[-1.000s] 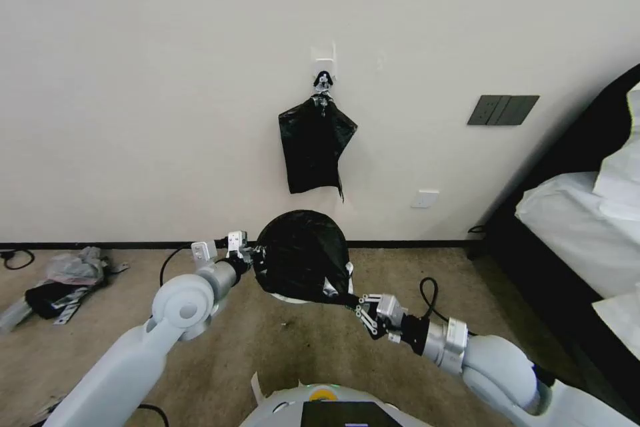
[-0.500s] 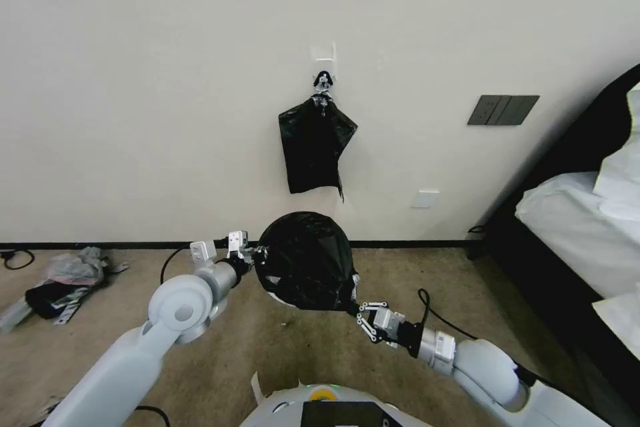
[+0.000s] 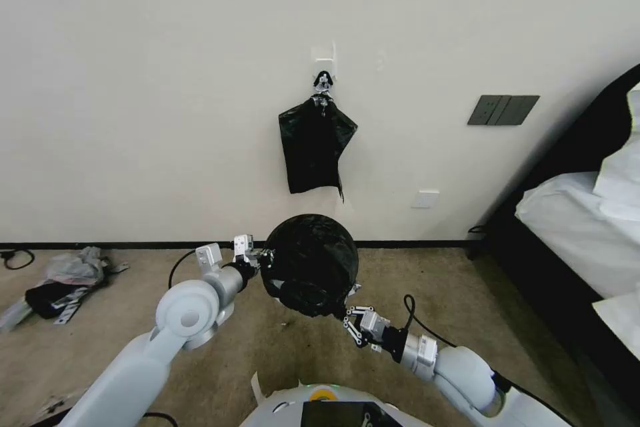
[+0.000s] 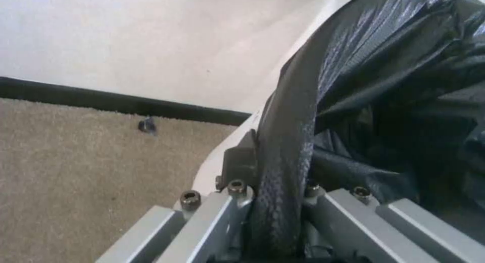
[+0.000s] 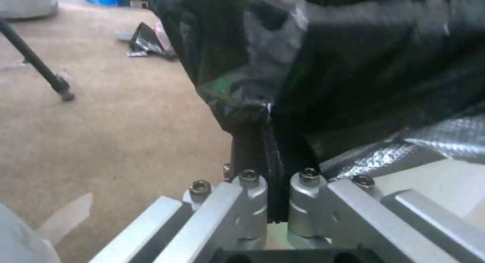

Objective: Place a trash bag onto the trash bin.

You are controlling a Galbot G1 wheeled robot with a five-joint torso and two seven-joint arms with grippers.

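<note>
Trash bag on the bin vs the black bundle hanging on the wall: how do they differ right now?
The trash bag is spread open in a rounded dome over the trash bin; the bundle hangs flat and folded.

The trash bag sits low above the carpet; the bundle hangs higher, from a wall hook.

The left gripper and right gripper pinch the trash bag's edge; nothing grips the bundle.

Both are glossy black plastic.

The right gripper (image 5: 275,172) pinches a fold of the trash bag (image 5: 354,66) (glossy, crinkled) above beige carpet (image 5: 126,134).
</note>
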